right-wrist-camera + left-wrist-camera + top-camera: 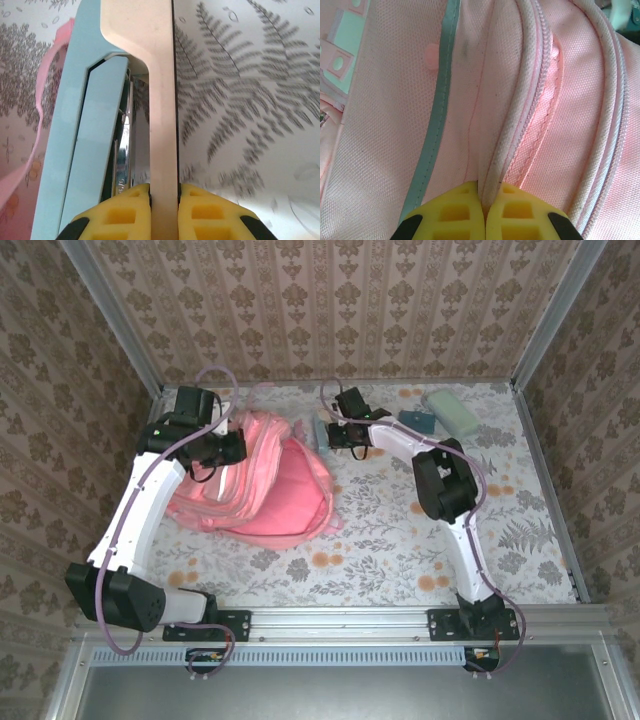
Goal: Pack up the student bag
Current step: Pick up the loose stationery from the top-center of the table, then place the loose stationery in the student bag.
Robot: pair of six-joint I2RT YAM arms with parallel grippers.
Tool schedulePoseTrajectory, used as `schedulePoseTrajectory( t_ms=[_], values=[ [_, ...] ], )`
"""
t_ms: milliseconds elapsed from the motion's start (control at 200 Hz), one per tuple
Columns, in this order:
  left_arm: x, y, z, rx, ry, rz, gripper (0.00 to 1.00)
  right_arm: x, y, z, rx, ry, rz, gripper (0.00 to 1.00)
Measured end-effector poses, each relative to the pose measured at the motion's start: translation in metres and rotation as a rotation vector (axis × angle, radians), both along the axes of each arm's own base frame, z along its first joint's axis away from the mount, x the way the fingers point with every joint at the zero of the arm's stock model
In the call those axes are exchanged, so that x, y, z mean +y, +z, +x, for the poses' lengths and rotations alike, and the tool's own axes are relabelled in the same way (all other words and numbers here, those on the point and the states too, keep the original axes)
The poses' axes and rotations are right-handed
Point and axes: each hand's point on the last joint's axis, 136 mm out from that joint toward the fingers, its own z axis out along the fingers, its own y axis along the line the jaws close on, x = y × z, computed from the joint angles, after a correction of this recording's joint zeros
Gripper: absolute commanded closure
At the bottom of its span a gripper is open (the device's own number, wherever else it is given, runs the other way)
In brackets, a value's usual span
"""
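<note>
Inside left claw [484,202], backpack [385,125] rim pinched; stapler [162,75] clamped in right claw [164,200]. Loading step judged; next, stapler to be carried into opening.

You see three walls [330,310] around the desk [400,540], all in beige paper with a brown ornament pattern. Grey metal posts [114,318] stand at the far corners. The desk cloth is pale, with grey ferns and orange flowers. A metal rail [340,623] runs along the near edge. The light seems soft and even.

Bright even light, soft shadows, wrist views blurred close up, mild glare
</note>
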Motion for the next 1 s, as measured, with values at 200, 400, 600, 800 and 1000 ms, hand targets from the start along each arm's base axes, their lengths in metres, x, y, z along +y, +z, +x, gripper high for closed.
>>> schedulePoseTrajectory(
  t_ms=[200, 400, 600, 800, 1000],
  values=[
    [-0.005, -0.001, 0.002, 0.006, 0.012, -0.041, 1.00, -0.018, 0.058, -0.035, -0.038, -0.027, 0.028, 1.00],
    [-0.013, 0.003, 0.007, -0.004, 0.027, -0.102, 1.00, -0.013, 0.134, -0.071, -0.132, -0.009, 0.100, 1.00],
    [-0.024, 0.003, 0.013, 0.000, 0.031, -0.145, 1.00, 0.024, 0.134, -0.124, -0.068, 0.018, 0.167, 1.00],
    [-0.030, 0.003, 0.016, 0.002, 0.033, -0.163, 1.00, 0.055, 0.068, -0.154, 0.107, -0.036, 0.172, 1.00],
    [-0.031, -0.001, 0.015, 0.008, 0.030, -0.165, 1.00, 0.079, 0.017, -0.148, 0.184, -0.094, 0.156, 0.91]
  ],
)
